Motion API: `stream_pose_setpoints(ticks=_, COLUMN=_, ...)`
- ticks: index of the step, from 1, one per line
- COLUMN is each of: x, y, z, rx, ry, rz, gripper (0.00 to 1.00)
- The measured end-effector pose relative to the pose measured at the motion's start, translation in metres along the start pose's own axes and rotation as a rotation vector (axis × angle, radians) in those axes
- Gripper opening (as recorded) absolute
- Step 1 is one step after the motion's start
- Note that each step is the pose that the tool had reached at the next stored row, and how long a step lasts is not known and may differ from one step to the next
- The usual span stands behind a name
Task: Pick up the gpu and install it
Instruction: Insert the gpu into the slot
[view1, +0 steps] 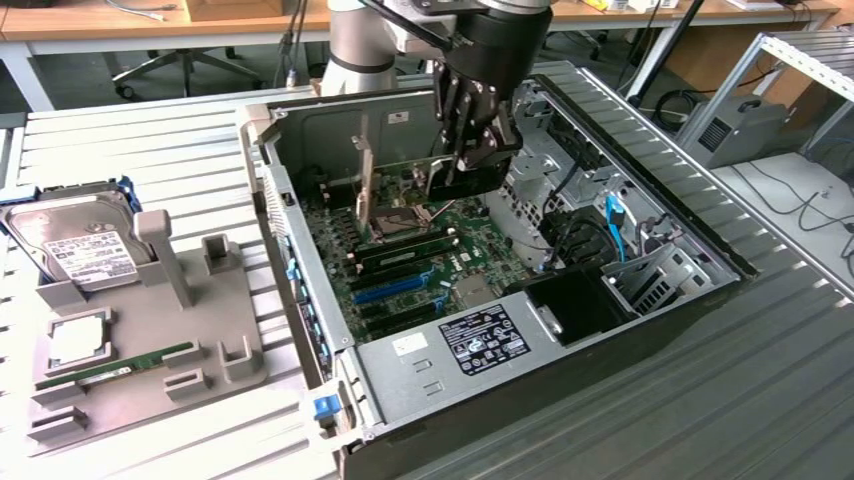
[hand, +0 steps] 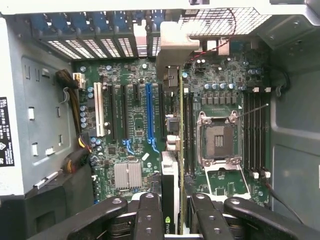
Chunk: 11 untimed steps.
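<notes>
Being gripped at its upper edge by the half-closed claw (view1: 470, 158), the gpu (hand: 170, 175) is being judged stiff, light, fragile.

- Treat the ribbed metal table (view1: 160, 150) as your support surface
- Locate the open computer case (view1: 400, 372) lying on it
- Locate the grey parts tray (view1: 160, 322) beside the case, toward the exterior view's left
</notes>
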<state>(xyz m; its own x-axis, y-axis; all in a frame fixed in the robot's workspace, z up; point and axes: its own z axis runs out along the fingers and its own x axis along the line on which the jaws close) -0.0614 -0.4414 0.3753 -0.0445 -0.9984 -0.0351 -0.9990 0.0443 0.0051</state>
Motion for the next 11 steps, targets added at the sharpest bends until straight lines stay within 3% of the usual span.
stream_pose_setpoints(ticks=11, x=0.013, y=0.0000, z=0.0020, rx=0.0002, ry=-0.0001, rz=0.006, gripper=0.27)
